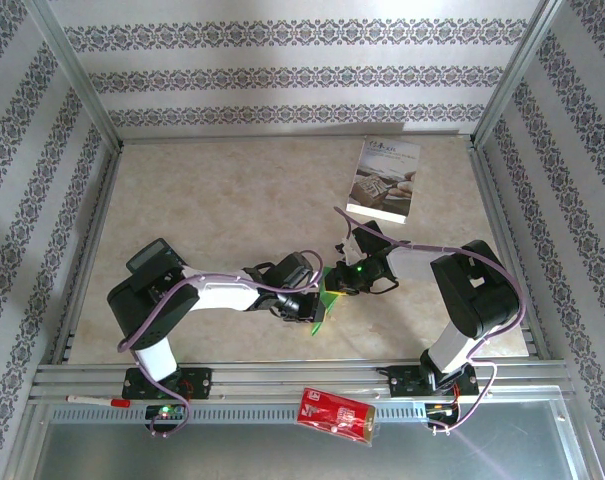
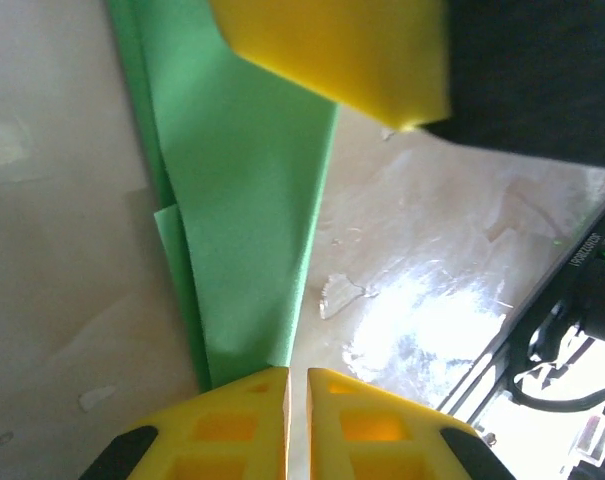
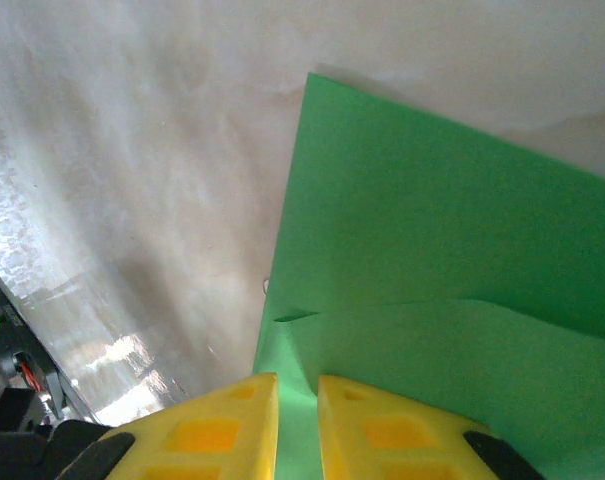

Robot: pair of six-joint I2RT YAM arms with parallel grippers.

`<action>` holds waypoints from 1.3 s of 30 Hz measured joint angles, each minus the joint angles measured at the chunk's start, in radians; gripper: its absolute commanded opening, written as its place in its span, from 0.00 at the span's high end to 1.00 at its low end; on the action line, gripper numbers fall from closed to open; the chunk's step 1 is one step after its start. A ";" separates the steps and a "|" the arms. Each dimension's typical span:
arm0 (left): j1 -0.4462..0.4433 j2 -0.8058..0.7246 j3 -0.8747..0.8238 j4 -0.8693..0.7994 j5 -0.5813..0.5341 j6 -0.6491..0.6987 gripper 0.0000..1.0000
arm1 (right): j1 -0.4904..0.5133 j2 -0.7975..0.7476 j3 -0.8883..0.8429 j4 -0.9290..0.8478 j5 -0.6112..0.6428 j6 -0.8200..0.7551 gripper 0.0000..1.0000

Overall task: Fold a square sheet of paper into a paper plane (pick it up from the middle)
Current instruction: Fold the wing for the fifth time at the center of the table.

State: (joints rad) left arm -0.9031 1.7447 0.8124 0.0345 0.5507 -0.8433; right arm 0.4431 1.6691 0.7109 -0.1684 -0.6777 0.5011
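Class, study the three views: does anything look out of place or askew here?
The red packet lies tilted on the front metal rail, off the table. The green paper has folded layers whose edges do not line up.

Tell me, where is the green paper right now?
From above, the green paper lies near the front middle of the table, between the left gripper and the right gripper, with the white booklet farther back.

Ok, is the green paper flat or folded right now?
Folded: the green paper shows one layer lapping over another in the right wrist view, with stacked edges in the left wrist view.
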 measured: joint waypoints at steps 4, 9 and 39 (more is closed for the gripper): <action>0.000 0.013 -0.003 0.013 0.003 0.001 0.87 | 0.000 0.000 0.000 0.000 0.000 0.000 0.79; -0.002 0.013 -0.013 0.029 0.003 0.001 0.88 | 0.000 0.000 0.000 0.000 0.001 0.000 0.79; -0.067 -0.073 -0.114 0.033 -0.008 -0.005 0.90 | 0.011 0.000 0.000 -0.026 0.002 -0.003 0.80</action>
State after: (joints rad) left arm -0.9699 1.6714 0.6983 0.0673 0.5426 -0.8486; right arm 0.4545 1.6691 0.7113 -0.1944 -0.6754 0.4980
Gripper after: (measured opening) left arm 0.103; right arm 0.200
